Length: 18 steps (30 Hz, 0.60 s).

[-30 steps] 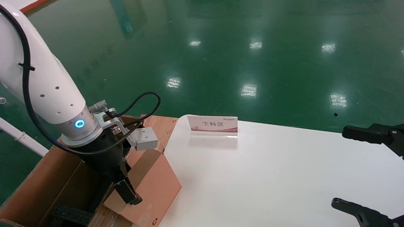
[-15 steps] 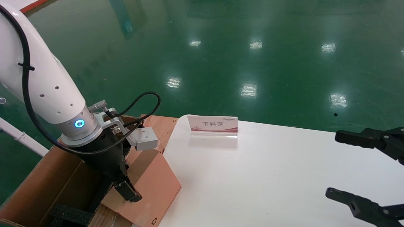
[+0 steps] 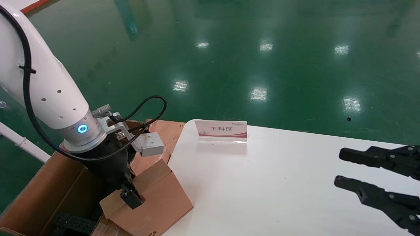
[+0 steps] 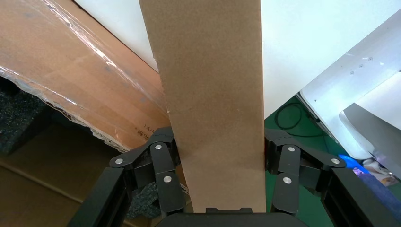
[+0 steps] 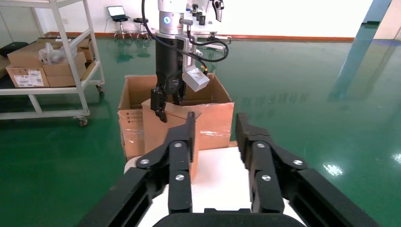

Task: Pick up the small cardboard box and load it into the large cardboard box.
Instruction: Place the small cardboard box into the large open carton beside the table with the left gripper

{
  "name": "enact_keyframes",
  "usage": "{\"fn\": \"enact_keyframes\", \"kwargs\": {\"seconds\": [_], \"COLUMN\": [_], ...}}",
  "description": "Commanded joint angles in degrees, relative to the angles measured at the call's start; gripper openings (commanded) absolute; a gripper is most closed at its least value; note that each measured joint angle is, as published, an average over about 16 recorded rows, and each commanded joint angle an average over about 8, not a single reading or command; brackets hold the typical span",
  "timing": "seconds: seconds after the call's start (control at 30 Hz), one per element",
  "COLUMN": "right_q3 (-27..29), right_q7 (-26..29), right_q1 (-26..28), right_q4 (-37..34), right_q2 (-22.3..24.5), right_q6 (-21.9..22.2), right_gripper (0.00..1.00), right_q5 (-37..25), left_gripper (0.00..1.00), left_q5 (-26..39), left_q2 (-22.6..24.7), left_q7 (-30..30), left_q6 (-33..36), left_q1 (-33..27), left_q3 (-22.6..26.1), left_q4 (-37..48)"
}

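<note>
My left gripper (image 3: 131, 198) is shut on the small cardboard box (image 3: 157, 196), a plain brown carton held tilted over the right rim of the large cardboard box (image 3: 42, 186), next to the table edge. In the left wrist view the small box (image 4: 213, 85) fills the space between the fingers (image 4: 163, 172) of the left gripper (image 4: 217, 156), above the large box's taped flap (image 4: 71, 80) and black foam (image 4: 19, 118). My right gripper (image 3: 339, 167) is open and empty over the table's right side. The right wrist view shows the right gripper (image 5: 216, 117), the small box (image 5: 158, 135) and the large box (image 5: 131, 132).
A white table (image 3: 279, 196) carries a small sign stand (image 3: 221, 128) at its far edge. Green floor lies beyond. In the right wrist view a wheeled rack (image 5: 47, 61) with cartons stands past the large box.
The left gripper has closed on the small box, over the large box's rim. The right gripper has stayed in place over the table, its fingers closer together.
</note>
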Motion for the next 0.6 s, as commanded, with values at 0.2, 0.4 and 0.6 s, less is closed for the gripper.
{"fn": "enact_keyframes", "kwargs": {"seconds": [0.2, 0.4, 0.6], "right_q3": [0.0, 0.0, -0.1], "right_q7": [0.0, 0.0, 0.0], "right_q1": [0.0, 0.0, 0.0], "right_q4": [0.0, 0.0, 0.0], "right_q2": [0.0, 0.0, 0.0], "right_q6": [0.0, 0.0, 0.0], "right_gripper": [0.0, 0.0, 0.0], "right_q5": [0.0, 0.0, 0.0], "left_gripper": [0.0, 0.0, 0.0], "left_q5": [-1.1, -1.0, 0.4], "left_q2": [-0.5, -2.0, -3.1], "left_q7": [1.2, 2.2, 3.5], "left_q6": [-0.4, -0.2, 1.6], "left_q1": [-3.3, -10.4, -19.2], "left_q3": [-1.5, -4.4, -6.7], "left_q4": [0.6, 1.2, 3.0]}}
